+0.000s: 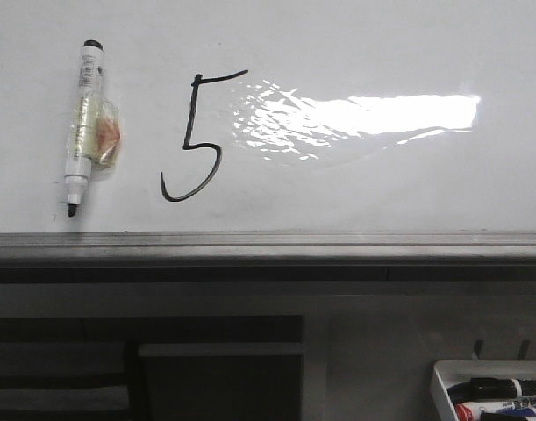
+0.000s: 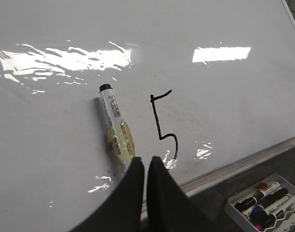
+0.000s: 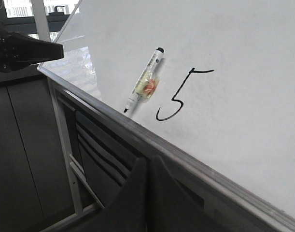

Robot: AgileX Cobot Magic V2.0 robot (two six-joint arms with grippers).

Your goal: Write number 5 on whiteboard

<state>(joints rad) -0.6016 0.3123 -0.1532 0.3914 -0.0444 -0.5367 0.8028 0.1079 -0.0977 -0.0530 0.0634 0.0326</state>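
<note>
A thin black hand-drawn number 5 [image 1: 196, 136] stands on the glossy whiteboard [image 1: 382, 53], left of a bright light patch. It also shows in the left wrist view [image 2: 162, 122] and the right wrist view [image 3: 178, 95]. A white marker pen [image 1: 86, 123] with a yellowish wrap lies on the board left of the digit, tip toward the grey edge rail [image 1: 268, 246]. My left gripper [image 2: 145, 162] is shut and empty, well away from the marker. My right gripper [image 3: 150, 162] is shut and empty, below the board's rail. Neither gripper shows in the front view.
A small white tray [image 1: 443, 390] with several markers sits low at the right, below the board; it also shows in the left wrist view [image 2: 232, 210]. Dark cabinet fronts [image 1: 215, 368] lie under the rail. The other arm's dark body [image 3: 21, 48] shows at the board's far corner.
</note>
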